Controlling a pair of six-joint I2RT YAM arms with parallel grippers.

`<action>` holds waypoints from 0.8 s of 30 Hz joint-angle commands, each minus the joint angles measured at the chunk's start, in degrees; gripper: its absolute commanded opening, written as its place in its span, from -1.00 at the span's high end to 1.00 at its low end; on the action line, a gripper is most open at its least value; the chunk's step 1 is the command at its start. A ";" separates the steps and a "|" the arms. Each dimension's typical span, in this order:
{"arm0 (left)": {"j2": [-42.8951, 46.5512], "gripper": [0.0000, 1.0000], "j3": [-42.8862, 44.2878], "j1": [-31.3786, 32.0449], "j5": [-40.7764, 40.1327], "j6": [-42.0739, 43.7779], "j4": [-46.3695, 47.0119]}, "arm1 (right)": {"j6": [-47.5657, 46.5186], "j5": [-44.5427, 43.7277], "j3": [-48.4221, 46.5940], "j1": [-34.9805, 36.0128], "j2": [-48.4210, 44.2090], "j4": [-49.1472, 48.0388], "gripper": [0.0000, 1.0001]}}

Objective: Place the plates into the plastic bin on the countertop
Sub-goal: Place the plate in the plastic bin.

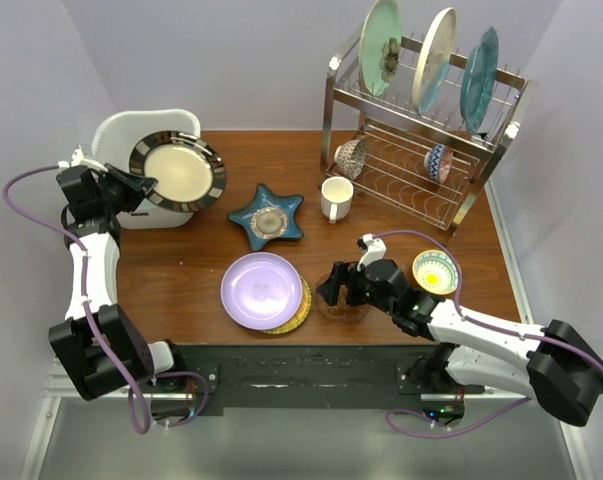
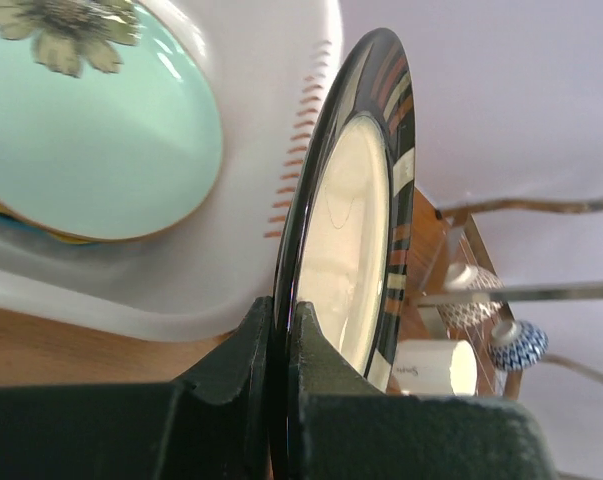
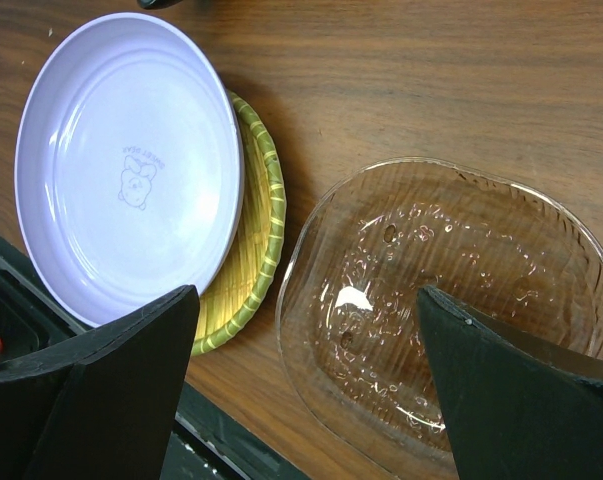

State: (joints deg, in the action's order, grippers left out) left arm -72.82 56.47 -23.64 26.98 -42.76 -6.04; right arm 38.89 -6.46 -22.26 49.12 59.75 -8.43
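My left gripper (image 1: 141,186) (image 2: 283,320) is shut on the rim of the black-rimmed cream plate (image 1: 178,170) (image 2: 351,230), holding it tilted over the white plastic bin (image 1: 121,130) (image 2: 271,110). A pale green flower plate (image 2: 91,130) lies inside the bin. On the countertop (image 1: 181,270) sit a lavender plate (image 1: 261,290) (image 3: 131,160) on a yellow woven plate (image 1: 301,308) (image 3: 251,250), and a blue star dish (image 1: 267,218). My right gripper (image 1: 341,290) (image 3: 306,300) hangs open just above a clear glass dish (image 3: 451,300), holding nothing.
A wire dish rack (image 1: 501,135) stands at the back right with three upright plates (image 1: 381,45) and two bowls (image 1: 352,157). A white mug (image 1: 335,197) stands beside the star dish. A small yellow-patterned bowl (image 1: 435,271) sits behind my right arm.
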 commanded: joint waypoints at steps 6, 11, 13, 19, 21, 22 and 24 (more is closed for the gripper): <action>1.62 1.00 1.10 -3.69 -6.06 -7.50 6.22 | -0.40 -0.22 -2.35 0.27 0.90 -1.68 -0.86; 1.54 1.00 -1.97 -5.80 -5.54 -11.72 9.20 | -0.40 0.13 -2.44 0.27 1.25 -1.77 -0.86; 1.45 1.00 -2.50 -6.42 -5.45 -12.69 10.00 | -0.49 0.31 -2.35 0.27 1.51 -1.77 -0.86; 0.05 1.00 -2.77 -8.17 -5.01 -14.19 11.31 | -0.49 0.39 -2.17 0.27 1.60 -1.86 -0.86; -0.31 1.00 -3.03 -8.62 -4.66 -16.02 12.45 | -0.40 0.31 -2.26 0.27 1.51 -1.77 -0.86; -0.74 1.00 -3.29 -8.79 -4.40 -16.64 13.07 | -0.40 0.31 -2.26 0.27 1.69 -1.77 -0.86; -1.10 1.00 -4.17 -8.97 -3.87 -18.83 14.91 | -0.49 0.39 -2.35 0.27 1.86 -1.86 -0.86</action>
State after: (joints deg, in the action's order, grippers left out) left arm -74.48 52.10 -31.57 19.53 -54.41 -4.38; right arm 38.92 -6.39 -22.48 49.12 60.82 -8.45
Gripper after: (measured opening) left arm 0.076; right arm 0.934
